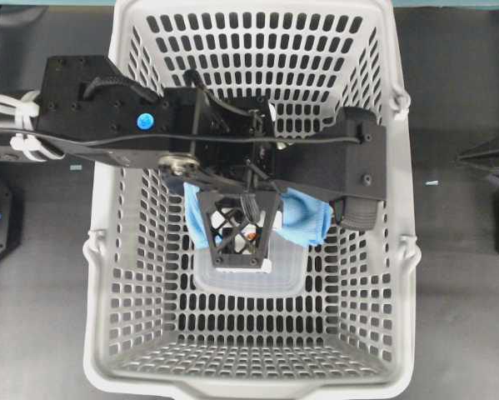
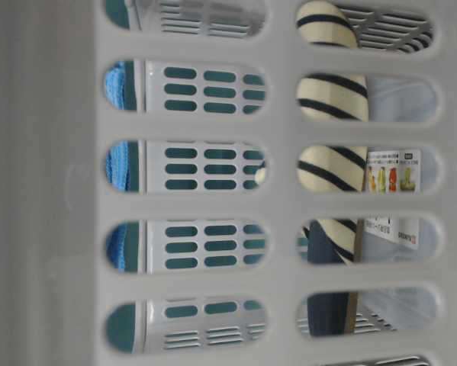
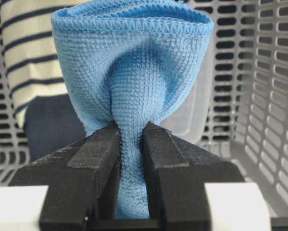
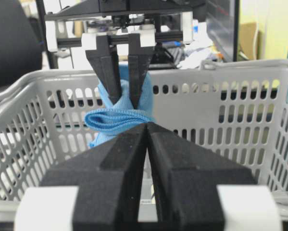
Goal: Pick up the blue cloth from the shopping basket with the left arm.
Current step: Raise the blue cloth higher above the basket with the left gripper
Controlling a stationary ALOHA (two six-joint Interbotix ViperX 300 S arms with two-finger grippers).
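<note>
**Blue cloth pinched in the left gripper, over the basket**

Nearest to us in the left wrist view, the left gripper (image 3: 131,168) has its two black fingers (image 3: 93,163) drawn in tight on a gathered neck of the blue cloth (image 3: 134,72). The cloth fans out past the fingertips into a rounded, stitched-edge bunch. Behind it we see the navy-and-cream striped slipper (image 3: 31,62) leaning at the left, a clear plastic box (image 3: 192,115) partly hidden by the cloth, and beyond those the slotted walls of the shopping basket (image 3: 269,96).

From the right wrist camera, the right gripper (image 4: 147,159) fills the foreground with its fingers pressed together and nothing between them. Past it, the cloth hangs from the left gripper's fingers around the height of the basket's thick rim, with a folded band of it bulging sideways below the fingertips.

From overhead, the left arm (image 1: 107,117) reaches across the basket from the left, and the cloth shows on both sides of the gripper, above the clear box lying on the basket floor.

At table level we look through the basket's slots: slivers of blue at the left, the upright slipper at the right, the labelled box just beside it.
</note>
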